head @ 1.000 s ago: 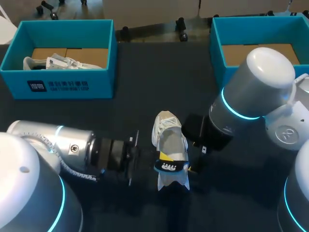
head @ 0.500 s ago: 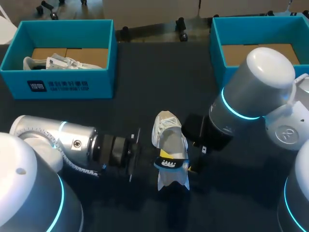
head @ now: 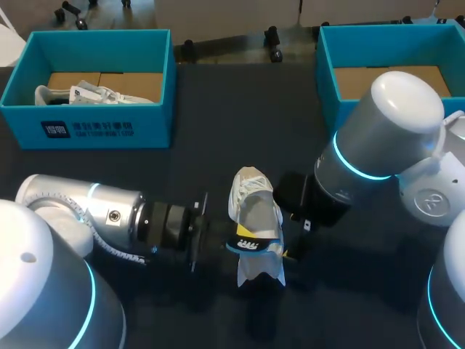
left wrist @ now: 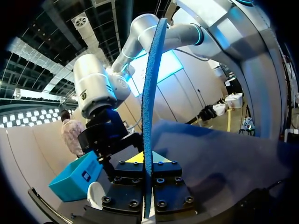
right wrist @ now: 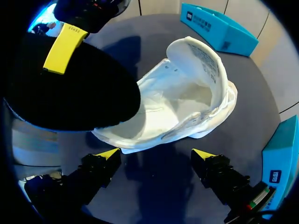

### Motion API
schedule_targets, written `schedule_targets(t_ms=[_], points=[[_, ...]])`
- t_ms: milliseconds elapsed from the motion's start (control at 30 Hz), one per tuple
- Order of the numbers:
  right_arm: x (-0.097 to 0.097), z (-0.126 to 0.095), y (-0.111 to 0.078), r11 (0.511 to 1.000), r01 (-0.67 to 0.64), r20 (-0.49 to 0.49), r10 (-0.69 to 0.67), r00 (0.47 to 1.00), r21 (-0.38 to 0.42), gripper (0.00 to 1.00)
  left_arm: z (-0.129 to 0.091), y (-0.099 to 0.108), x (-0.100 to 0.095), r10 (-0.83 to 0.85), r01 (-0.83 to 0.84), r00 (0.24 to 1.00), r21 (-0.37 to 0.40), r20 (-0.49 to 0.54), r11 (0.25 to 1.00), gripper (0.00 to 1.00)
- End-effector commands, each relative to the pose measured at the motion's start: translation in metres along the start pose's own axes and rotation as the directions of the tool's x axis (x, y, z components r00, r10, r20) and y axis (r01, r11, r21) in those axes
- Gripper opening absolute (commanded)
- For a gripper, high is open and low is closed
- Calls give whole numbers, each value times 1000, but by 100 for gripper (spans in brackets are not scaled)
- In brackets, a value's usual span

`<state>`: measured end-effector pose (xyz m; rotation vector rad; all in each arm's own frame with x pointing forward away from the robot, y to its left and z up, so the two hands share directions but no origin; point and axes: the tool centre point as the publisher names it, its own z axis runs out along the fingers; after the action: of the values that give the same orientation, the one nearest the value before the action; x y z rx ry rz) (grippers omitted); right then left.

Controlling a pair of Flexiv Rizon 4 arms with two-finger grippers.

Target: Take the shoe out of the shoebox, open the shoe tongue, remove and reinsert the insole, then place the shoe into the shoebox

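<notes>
A white shoe (head: 253, 207) lies in the middle of the dark table, its tongue folded open (right wrist: 198, 60). Coming in from the left, my left gripper (head: 220, 243) is shut on the blue insole (head: 254, 245), which hangs over the shoe's rear part. The left wrist view shows the insole (left wrist: 150, 107) edge-on, clamped between the fingers (left wrist: 140, 158). My right gripper (head: 294, 222) stands open just right of the shoe. In its wrist view the shoe (right wrist: 182, 109) lies just ahead of the yellow tips of my right gripper (right wrist: 156, 156), with the insole's dark face (right wrist: 70, 88) above it.
A blue shoebox (head: 87, 123) at the back left holds another white shoe (head: 91, 94). A second blue shoebox (head: 327, 65) at the back right shows only its cardboard floor. My right arm's large joint (head: 385, 127) hangs over the table's right side.
The insole has shifted slightly down and left over the shoe in my left gripper. The right arm and the shoe have not moved.
</notes>
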<state>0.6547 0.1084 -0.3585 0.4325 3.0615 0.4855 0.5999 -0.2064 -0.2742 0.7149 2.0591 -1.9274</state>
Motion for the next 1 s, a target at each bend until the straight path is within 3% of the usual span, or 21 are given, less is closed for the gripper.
schedule_targets(t_ms=[33, 300, 1000], points=[[1, 1, 0, 1000, -1, 2, 1, 1000, -1, 100, 1, 5, 0, 3, -3, 1000, 13, 0, 1000, 0], [1, 1, 0, 1000, -1, 2, 1, 1000, -1, 100, 3, 6, 1, 29, -29, 1000, 58, -4, 998, 0], [1, 1, 0, 1000, -1, 2, 1, 1000, -1, 100, 11, 20, 1, 109, -110, 994, 84, 14, 990, 0]])
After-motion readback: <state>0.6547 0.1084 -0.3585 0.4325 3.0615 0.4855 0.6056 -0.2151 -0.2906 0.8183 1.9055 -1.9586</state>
